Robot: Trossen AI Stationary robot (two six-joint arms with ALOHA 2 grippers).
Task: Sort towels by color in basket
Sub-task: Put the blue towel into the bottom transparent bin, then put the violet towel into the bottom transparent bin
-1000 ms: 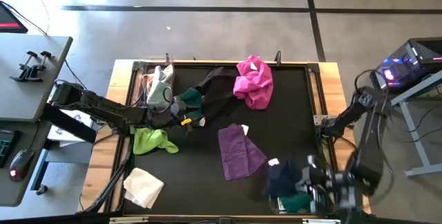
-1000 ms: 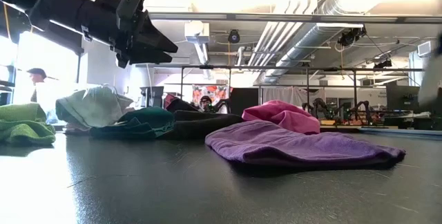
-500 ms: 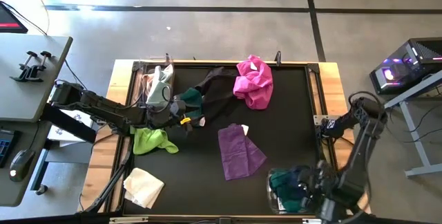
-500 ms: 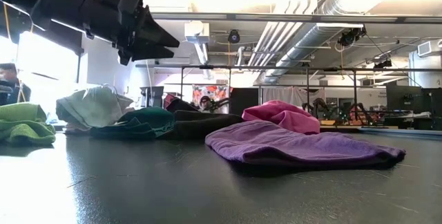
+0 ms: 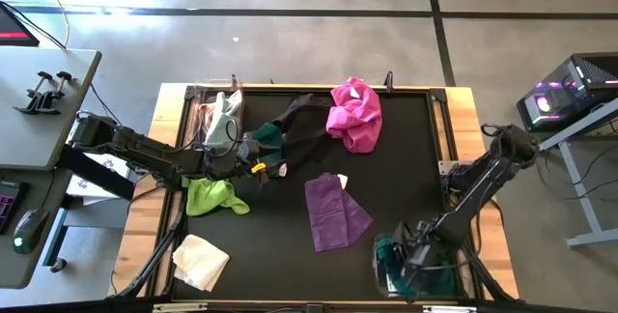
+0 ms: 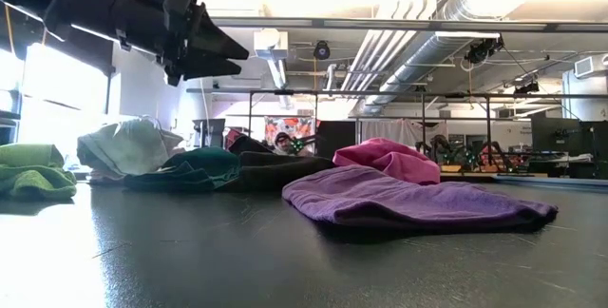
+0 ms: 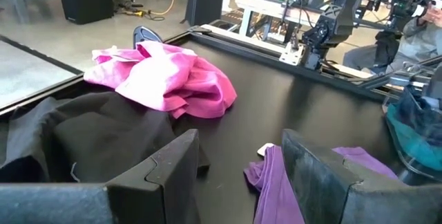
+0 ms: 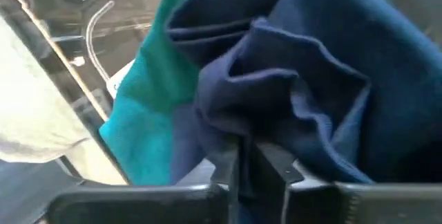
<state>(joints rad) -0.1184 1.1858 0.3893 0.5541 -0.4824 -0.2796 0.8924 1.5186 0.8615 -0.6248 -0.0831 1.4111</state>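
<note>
You have the magenta towel [image 5: 354,113] heaped at the far edge | black towel [image 5: 301,125] and dark teal-green towel [image 5: 267,140] bunched beside it | purple towel [image 5: 335,211] flat mid-table | lime green towel [image 5: 213,196] crumpled, cream-white towel [image 5: 201,260] folded near corner | navy towel [image 8: 297,92] over teal towel [image 8: 148,124].

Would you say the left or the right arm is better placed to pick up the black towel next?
Left, probably: the left gripper hangs open right beside the black towel, while the right gripper is busy at the bin with a navy towel.
</note>
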